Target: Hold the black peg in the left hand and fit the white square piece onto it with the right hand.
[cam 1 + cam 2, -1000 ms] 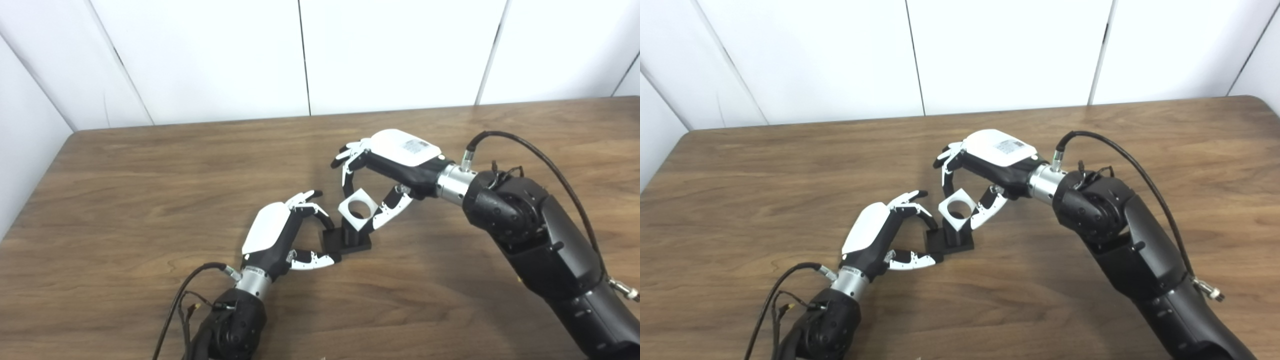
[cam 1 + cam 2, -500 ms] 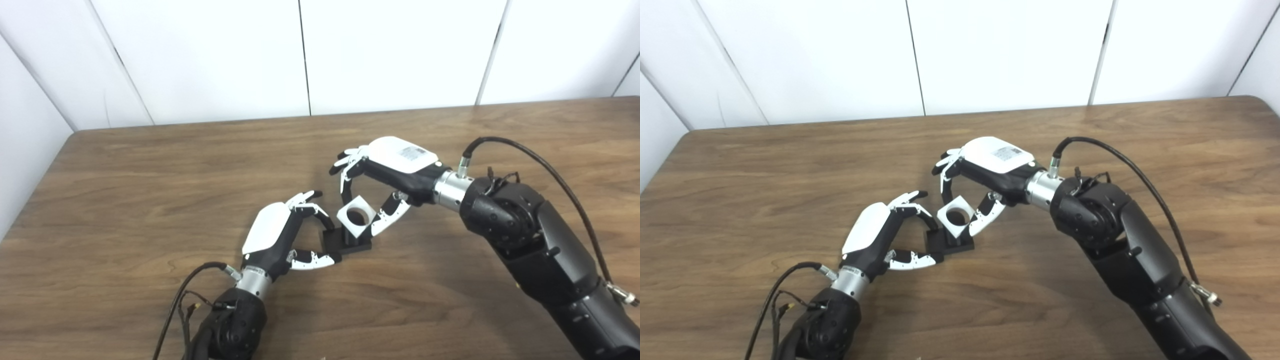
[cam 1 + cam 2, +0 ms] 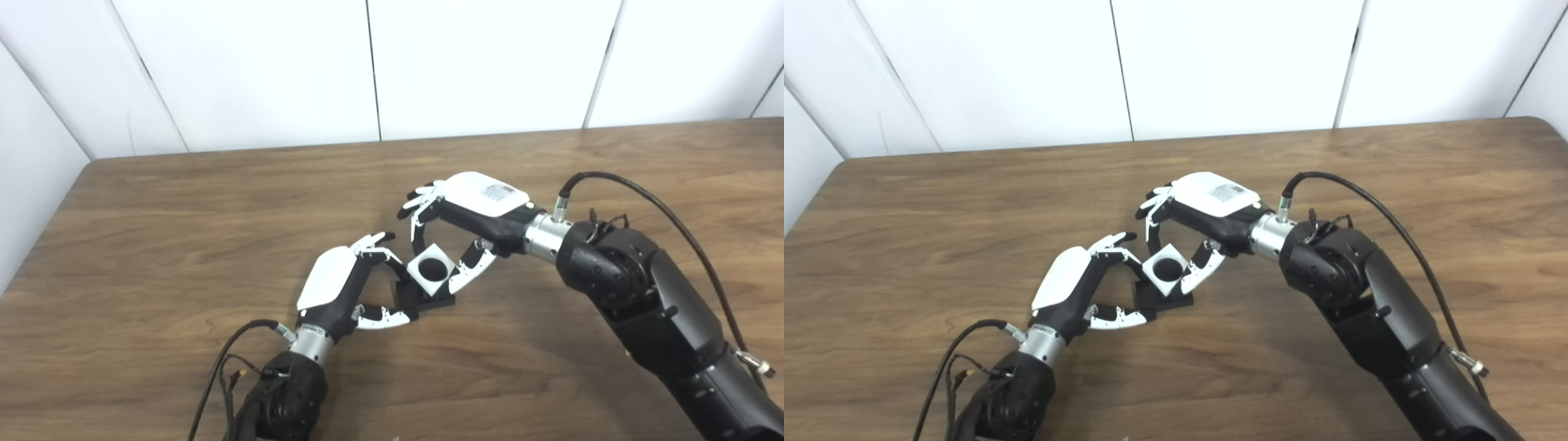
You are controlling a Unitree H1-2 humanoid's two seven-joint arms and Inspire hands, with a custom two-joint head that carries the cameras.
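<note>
Before me lies a brown wooden table (image 3: 184, 202) with visible grain and rounded far corners. Behind it, I face a plain white panelled wall (image 3: 478, 61), divided by thin dark vertical seams; angled side panels close in at both edges. Lighting is even and diffuse.

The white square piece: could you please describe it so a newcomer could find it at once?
On the wooden table, look midway between the two hands. The white square piece sits there over the black peg, pinched by the right hand; only it has a round hole.
</note>
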